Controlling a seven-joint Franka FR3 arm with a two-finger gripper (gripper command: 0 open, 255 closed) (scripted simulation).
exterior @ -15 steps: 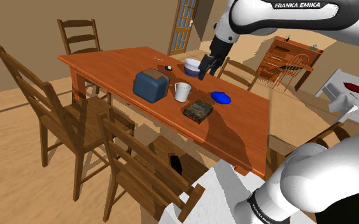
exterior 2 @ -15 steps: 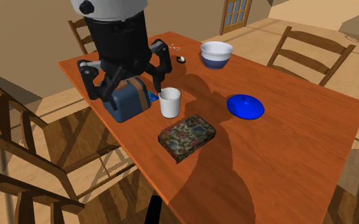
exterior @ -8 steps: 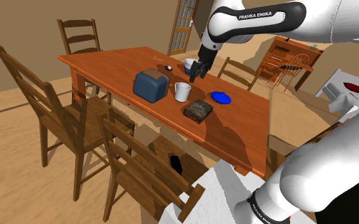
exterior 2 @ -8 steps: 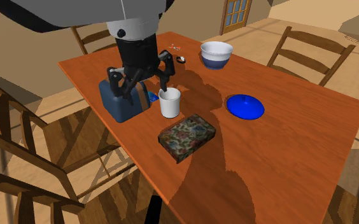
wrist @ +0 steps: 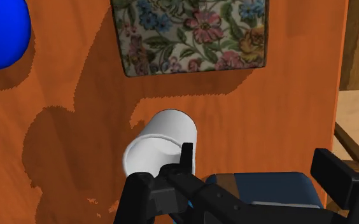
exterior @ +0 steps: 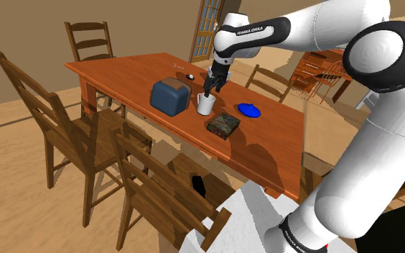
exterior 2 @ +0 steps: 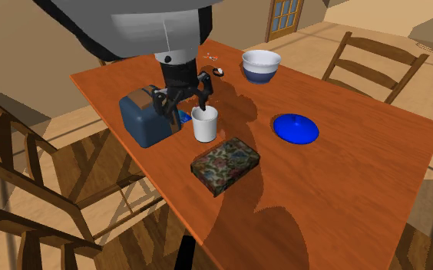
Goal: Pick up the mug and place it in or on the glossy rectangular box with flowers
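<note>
Hand (exterior 2: 186, 103): released, the two black fingers (wrist: 337, 181) stand wide apart; nothing grasped.
Hand position: low over the surface (exterior 2: 345, 199), above the gap between the mug and the blue toaster. In the second exterior view one finger hangs just at the mug's far rim, the other over the toaster's top.
Mug (exterior 2: 205, 123): white, upright on the surface, opening up. Not touched as far as can be seen; in the wrist view it sits just by one finger, not between the pair.
Floral box (exterior 2: 225, 165): flat rectangular box with a flower pattern on the lid, lying closed on the surface near the mug, on the side away from the toaster. Apart from the mug.
Blue toaster (exterior 2: 146, 119): just beside the mug, on the second exterior view's left.
Blue plate (exterior 2: 295, 128): flat on the surface, well to the second exterior view's right of the mug.
Bowl (exterior 2: 261, 65): white over blue, farther back on the surface.
Arm (exterior: 323, 29): white, reaches from the stand across to the mug.
Chairs (exterior: 72, 136): wooden, drawn up around the surface.
</note>
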